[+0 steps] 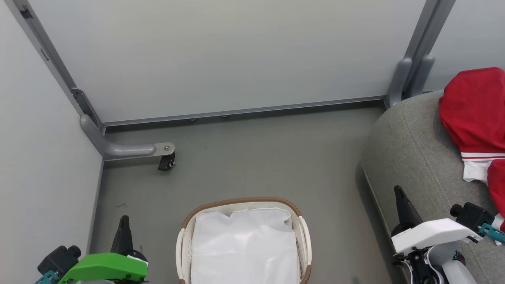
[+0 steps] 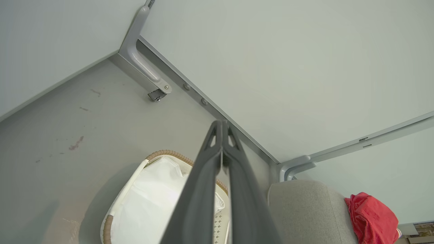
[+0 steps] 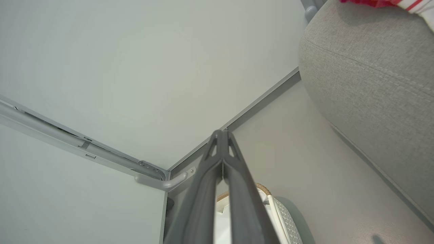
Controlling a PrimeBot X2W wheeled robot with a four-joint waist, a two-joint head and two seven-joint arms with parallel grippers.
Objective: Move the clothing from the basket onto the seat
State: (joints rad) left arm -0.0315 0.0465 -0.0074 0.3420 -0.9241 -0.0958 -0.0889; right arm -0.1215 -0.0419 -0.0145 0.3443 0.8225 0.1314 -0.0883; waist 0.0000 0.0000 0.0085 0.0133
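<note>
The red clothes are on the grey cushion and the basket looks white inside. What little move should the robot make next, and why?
Probably none beyond resting its arms: the job looks done. The visible part of the basket holds a white liner sheet and no red, the clothing lies on the seat, and the left pincer and right pincer are shut on nothing.
</note>
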